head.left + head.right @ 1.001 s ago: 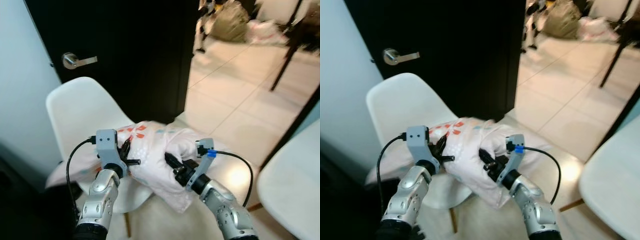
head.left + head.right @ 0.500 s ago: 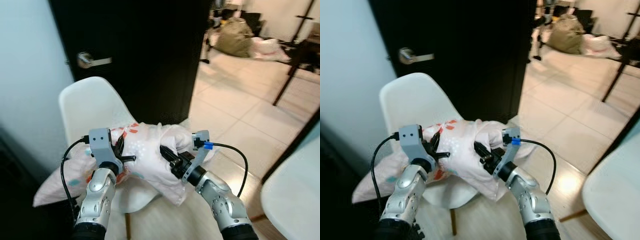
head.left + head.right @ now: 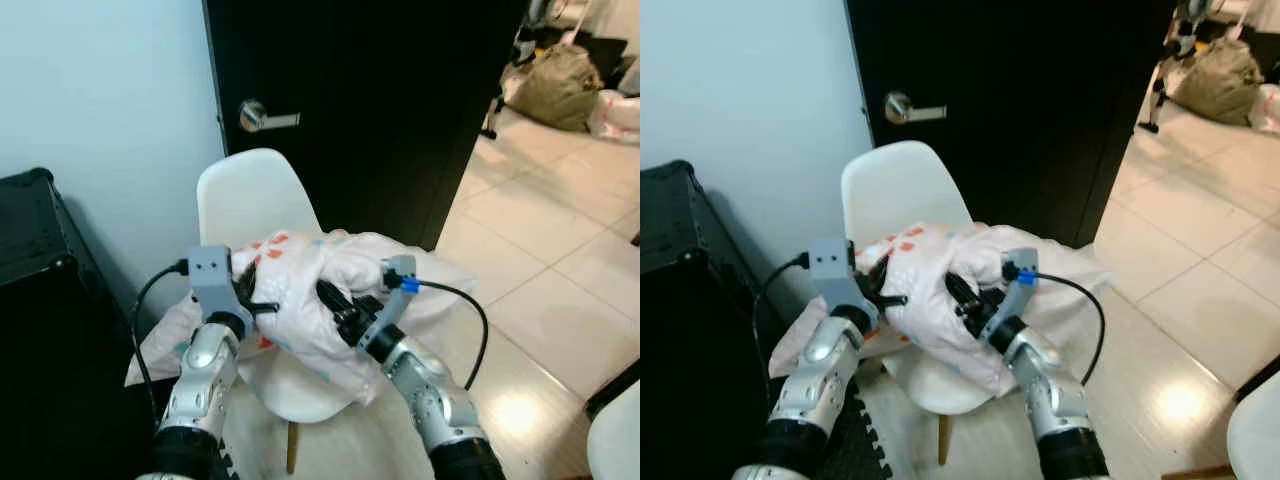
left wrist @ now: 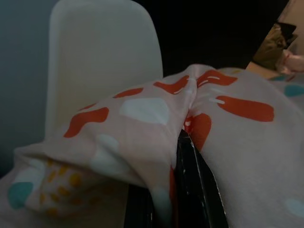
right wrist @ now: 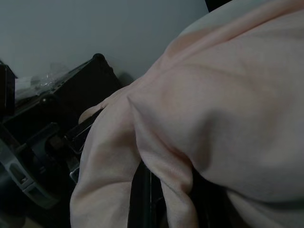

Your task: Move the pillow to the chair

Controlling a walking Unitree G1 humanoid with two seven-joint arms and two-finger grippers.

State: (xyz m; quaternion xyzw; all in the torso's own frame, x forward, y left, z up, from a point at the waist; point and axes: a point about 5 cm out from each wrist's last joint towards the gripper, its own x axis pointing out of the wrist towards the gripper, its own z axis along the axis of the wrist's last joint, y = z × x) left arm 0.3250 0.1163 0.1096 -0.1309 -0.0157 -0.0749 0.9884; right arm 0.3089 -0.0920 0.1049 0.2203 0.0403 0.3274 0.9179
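White chair [image 3: 250, 200], pillow [image 3: 320, 290], 2 pincers gripping.

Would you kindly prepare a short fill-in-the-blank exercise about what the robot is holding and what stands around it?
1. Both the left gripper and the right gripper are shut on the ____.
2. The pillow hangs over the seat of a white ____.
3. Behind the chair stands a black door with a silver ____.
4. To the robot's left of the chair sits a ____ case.

Missing words: pillow; chair; handle; black
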